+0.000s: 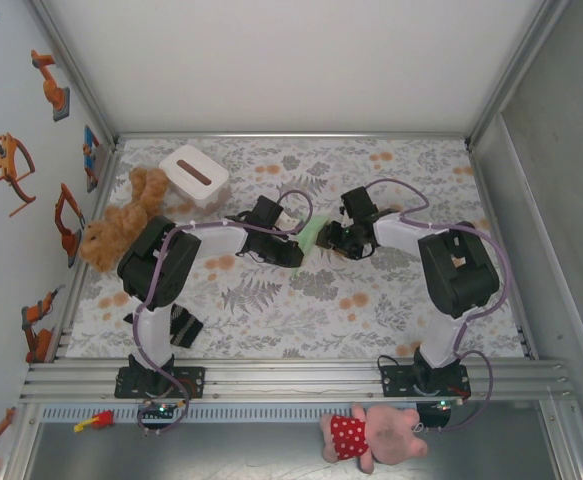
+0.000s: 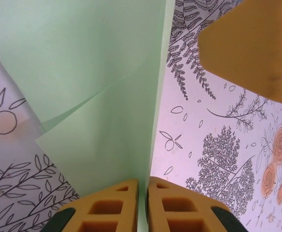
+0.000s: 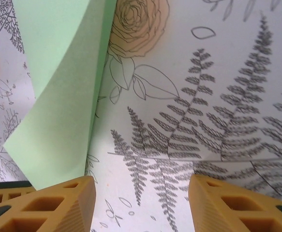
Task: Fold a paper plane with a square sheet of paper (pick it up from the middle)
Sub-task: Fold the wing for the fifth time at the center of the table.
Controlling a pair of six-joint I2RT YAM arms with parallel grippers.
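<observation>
Floral desk [image 1: 271, 320] carries the folded paper [image 2: 97, 58], its crease running straight away from the left hand [image 2: 143, 182], which pinches it; right hand [image 3: 141, 180] wide

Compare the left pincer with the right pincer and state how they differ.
The left pincer is shut, its fingers almost meeting on a raised fold of the green sheet of paper; the right pincer stands open, fingers wide apart. The left pincer has paper between its fingers; the right pincer has bare patterned tablecloth between its own, the paper curling up beside one finger. Both have orange fingers and point down at the table.
</observation>
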